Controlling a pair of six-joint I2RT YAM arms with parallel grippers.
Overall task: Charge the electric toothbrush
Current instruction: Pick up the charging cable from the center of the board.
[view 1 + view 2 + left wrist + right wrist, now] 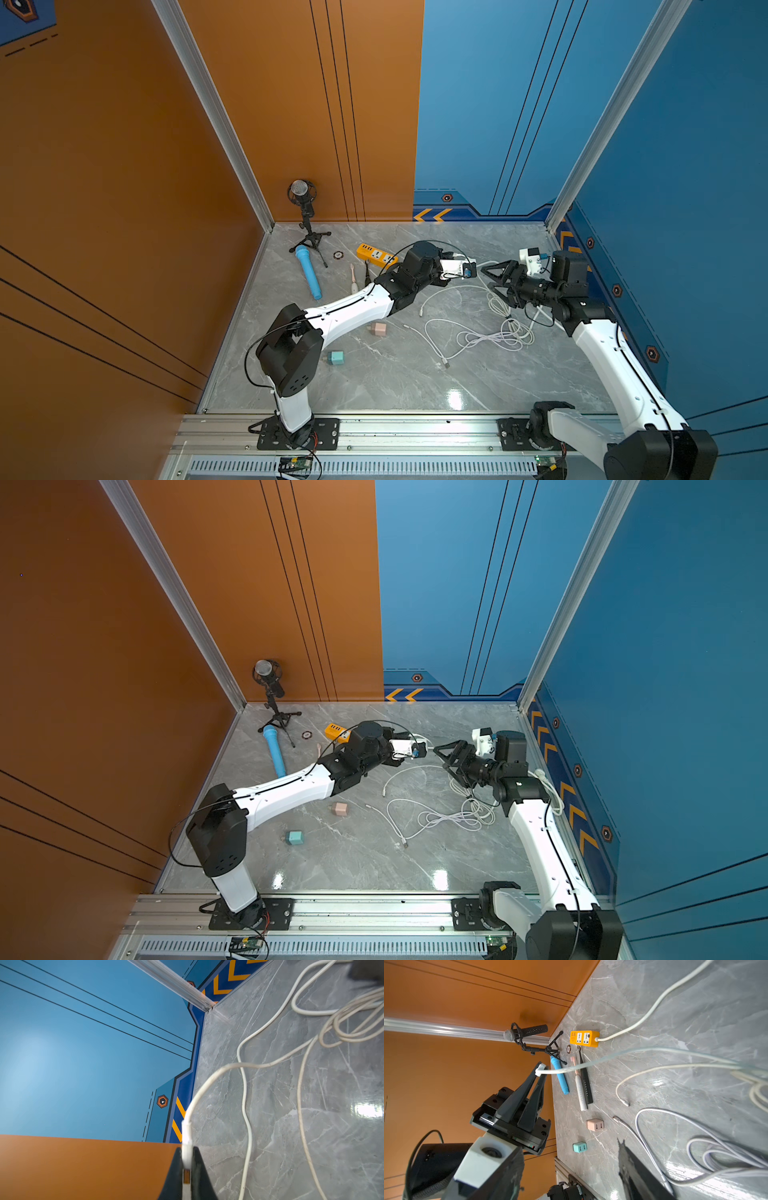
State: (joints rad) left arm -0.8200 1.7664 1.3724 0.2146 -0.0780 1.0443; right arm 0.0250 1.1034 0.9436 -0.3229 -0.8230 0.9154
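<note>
1. While the white toothbrush [579, 1093] and the black toothbrush [585, 1080] lie flat at the far left of the table [395, 386], just near of the orange power strip [376, 254], the step in hand looks like cable preparation.
2. Left gripper [541, 1069]: clamped on the white cable's plug [186, 1142], held above the table.
3. Right gripper [485, 277]: jaws apart, facing that plug; whether the cable runs between them, cannot tell.
4. Next, likely: the right gripper closes on the plug or its cable to take it over from the left.
5. Obstacles: tangled cables [498, 337] at right; the left arm overhangs the toothbrushes.
</note>
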